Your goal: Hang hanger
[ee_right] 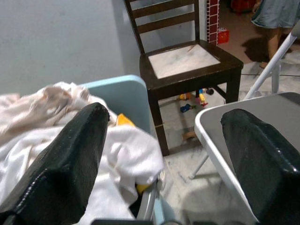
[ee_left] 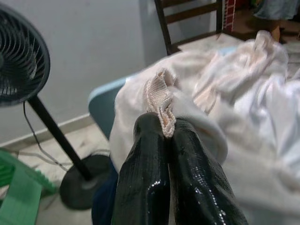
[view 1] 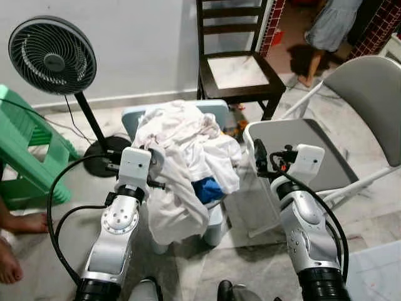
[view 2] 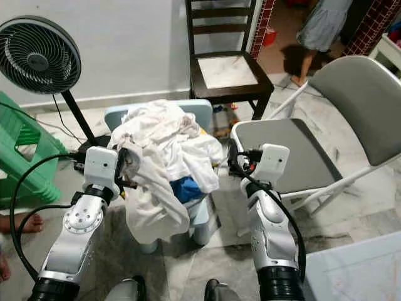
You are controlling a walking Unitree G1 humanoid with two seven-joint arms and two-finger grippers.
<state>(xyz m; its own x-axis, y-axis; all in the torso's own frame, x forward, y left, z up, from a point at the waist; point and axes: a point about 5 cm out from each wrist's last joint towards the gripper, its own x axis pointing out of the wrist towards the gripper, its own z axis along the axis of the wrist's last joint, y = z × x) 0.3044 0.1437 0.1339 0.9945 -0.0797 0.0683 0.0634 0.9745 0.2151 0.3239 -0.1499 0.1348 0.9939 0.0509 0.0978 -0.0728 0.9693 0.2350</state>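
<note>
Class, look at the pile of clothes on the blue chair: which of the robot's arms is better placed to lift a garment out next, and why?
Left. The left gripper is already shut on a white garment in the pile; the right gripper hangs open beside the grey folding chair.

Left silver arm's black two-finger gripper point(ee_left: 164, 136) pinching ribbed edge of white cloth point(ee_left: 161, 101) between fingertips. Right silver arm's black two-finger gripper point(ee_right: 164, 154) hovering, fingers spreading wide, holding nothing.

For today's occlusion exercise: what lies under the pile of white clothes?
A light blue plastic chair carries the white clothes; something blue peeks out beneath them. The seat itself is covered. The left gripper pinches a fabric edge.
</note>
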